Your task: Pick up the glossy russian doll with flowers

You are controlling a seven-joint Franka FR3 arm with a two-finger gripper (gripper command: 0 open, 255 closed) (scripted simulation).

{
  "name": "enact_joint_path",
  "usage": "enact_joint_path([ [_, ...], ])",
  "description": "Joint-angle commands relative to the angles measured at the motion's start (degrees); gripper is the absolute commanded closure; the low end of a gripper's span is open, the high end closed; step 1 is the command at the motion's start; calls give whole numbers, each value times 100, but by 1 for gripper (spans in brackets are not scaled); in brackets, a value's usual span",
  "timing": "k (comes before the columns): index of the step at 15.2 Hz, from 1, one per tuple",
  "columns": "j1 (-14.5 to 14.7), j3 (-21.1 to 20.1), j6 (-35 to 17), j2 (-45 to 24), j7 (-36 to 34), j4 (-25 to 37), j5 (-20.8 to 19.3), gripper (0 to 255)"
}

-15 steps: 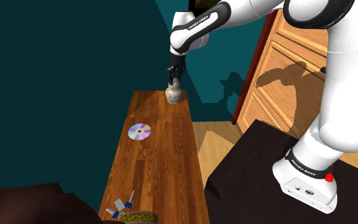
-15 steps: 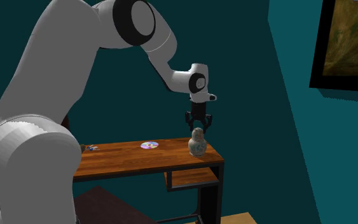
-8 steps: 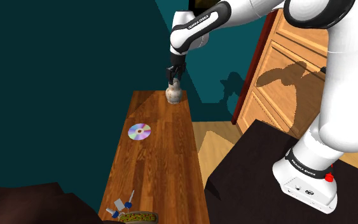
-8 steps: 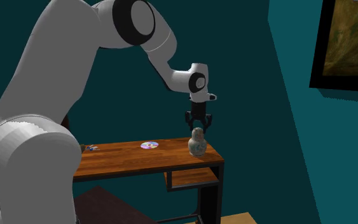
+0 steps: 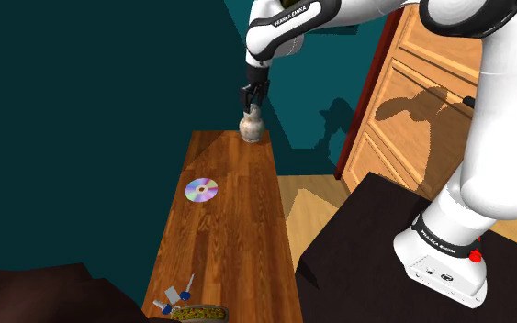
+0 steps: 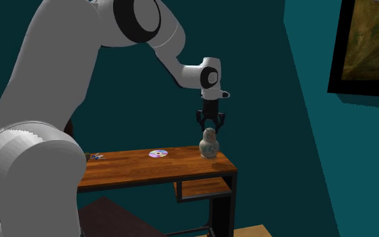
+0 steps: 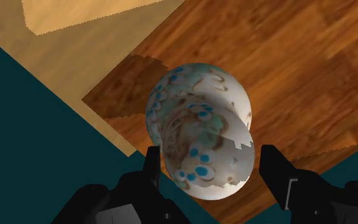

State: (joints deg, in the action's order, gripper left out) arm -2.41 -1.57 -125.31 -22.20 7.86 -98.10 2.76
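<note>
White arm [image 6: 46,101] is seen raised compared with half a second ago: in the second exterior view its wrist stands higher over the far end of the table [image 5: 238,239]. The table itself is unchanged, a long wooden top running from near to far.

With the arm, the doll [image 5: 251,127] has been carried upward. It stood on the wood a moment ago; now its base is judged to hang just clear of the far end of the table, upright, cream with blue dots and brown swirls. In the wrist view its shadow is thrown on the wood apart from its body, which fits a lift.

The pincer [image 6: 210,128] is closed partway, its black fingers [image 7: 152,162] set either side of the doll's head, and the doll is held there.

The disc [image 5: 201,190] lies untouched at mid-table, well apart from the doll.

The grasp is judged made and the lift begun. The head is round and glossy, so a slip cannot be ruled out while the doll is raised further.
</note>
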Motion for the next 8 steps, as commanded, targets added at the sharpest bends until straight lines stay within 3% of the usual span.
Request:
enact_joint_path([
  [1,6,-1,129,62,-16,73,-4,255],
  [8,5,0,473,195,-32,284,-9,255],
])
